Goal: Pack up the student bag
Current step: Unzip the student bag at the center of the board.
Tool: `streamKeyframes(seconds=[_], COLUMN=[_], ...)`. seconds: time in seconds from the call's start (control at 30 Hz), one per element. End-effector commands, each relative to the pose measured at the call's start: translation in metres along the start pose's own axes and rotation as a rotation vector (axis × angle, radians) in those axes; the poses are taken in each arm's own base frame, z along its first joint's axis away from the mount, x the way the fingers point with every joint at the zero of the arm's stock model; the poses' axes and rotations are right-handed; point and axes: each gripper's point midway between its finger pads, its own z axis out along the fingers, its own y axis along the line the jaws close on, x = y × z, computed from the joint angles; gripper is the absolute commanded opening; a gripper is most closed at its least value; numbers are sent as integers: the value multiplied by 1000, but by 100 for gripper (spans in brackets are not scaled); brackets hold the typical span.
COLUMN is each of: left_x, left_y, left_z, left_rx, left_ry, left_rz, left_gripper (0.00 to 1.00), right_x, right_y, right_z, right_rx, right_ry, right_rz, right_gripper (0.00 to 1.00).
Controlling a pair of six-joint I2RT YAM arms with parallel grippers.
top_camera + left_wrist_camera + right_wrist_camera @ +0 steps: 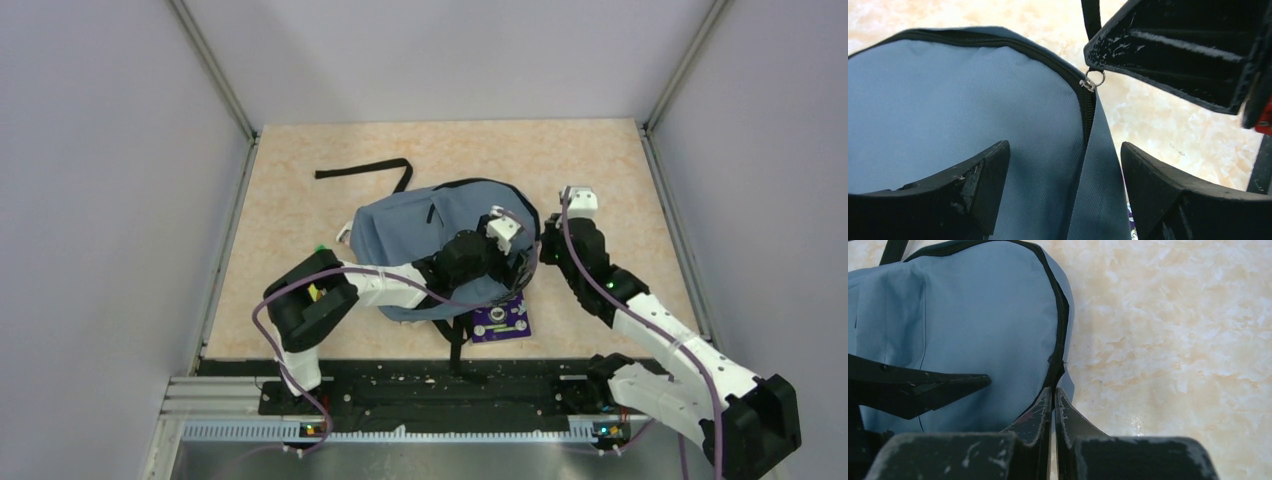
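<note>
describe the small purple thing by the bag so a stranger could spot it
Find the student bag, the big blue-grey backpack in the middle of the table. At its near edge, a flat purple card lies beside a black strap. It is the only purple card; its neighbours are blue-grey, black or beige.

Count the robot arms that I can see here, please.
2. The left arm reaches over the student bag from the near left; the right arm reaches its right edge.
</note>
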Motion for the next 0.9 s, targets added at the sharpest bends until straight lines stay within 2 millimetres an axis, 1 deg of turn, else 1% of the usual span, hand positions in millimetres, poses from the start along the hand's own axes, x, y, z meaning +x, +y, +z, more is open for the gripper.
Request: streamKeyframes(seconds=[0.0,0.17,0.3,0.33,0.63,0.77,0.87], left_x=[-17,-15,-20,-21,-30,-29,-28], left_y=[-13,-18,-20,-20,-29,-28,-29], left_z=[12,10,6,3,-26,-41,-48], left_rx=[-13,-57,-71,-76,-35,-32,-13], left_ry=[-91,-97,-112,-120,-160,-181,-185], left_rz=[20,74,91,90,66,73,95], left_gripper=[80,33,2,0,0,0,0], right_x=[-18,-18,-15,-14,-14,-13,-13], right_y=[-8,-9,-11,-12,-15,-15,-15], right_z=[-2,0,1,1,4,5,6], right_rx=[32,43,54,60,87,94,96], right_ry=[-74,-72,-70,-68,-59,-52,-50], right_rz=[9,8,8,7,21,28,35], right_gripper=[0,0,0,0,0,0,0])
